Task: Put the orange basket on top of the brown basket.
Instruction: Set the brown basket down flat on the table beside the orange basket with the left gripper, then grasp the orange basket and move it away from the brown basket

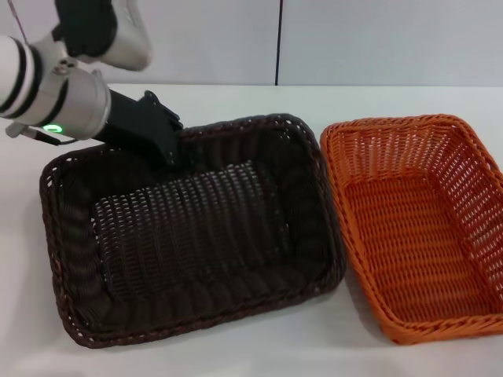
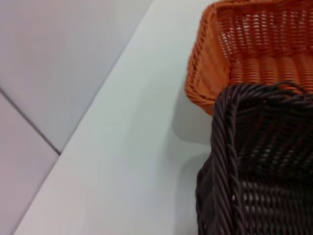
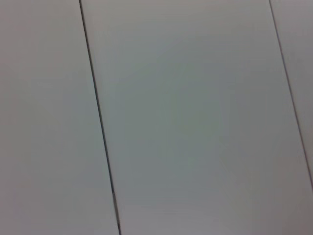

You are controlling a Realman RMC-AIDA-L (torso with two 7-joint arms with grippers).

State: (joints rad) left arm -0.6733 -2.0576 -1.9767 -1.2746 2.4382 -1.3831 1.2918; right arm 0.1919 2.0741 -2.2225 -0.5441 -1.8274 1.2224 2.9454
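The brown basket (image 1: 244, 124) is tilted, its far side raised off the white table, left of centre in the head view. The orange basket (image 1: 416, 228) lies on the table right beside it, their rims almost touching, and it is empty. My left gripper (image 1: 174, 153) is down at the brown basket's far rim, near the middle of that rim. The left wrist view shows a corner of the brown basket (image 2: 254, 161) close up, with the orange basket (image 2: 244, 49) beyond it. My right gripper is out of view; the right wrist view shows only wall panels.
The white table (image 1: 236, 98) runs back to a grey panelled wall (image 1: 354, 39) behind both baskets. The orange basket reaches the right edge of the head view. Bare table shows in front of the baskets (image 1: 314, 345).
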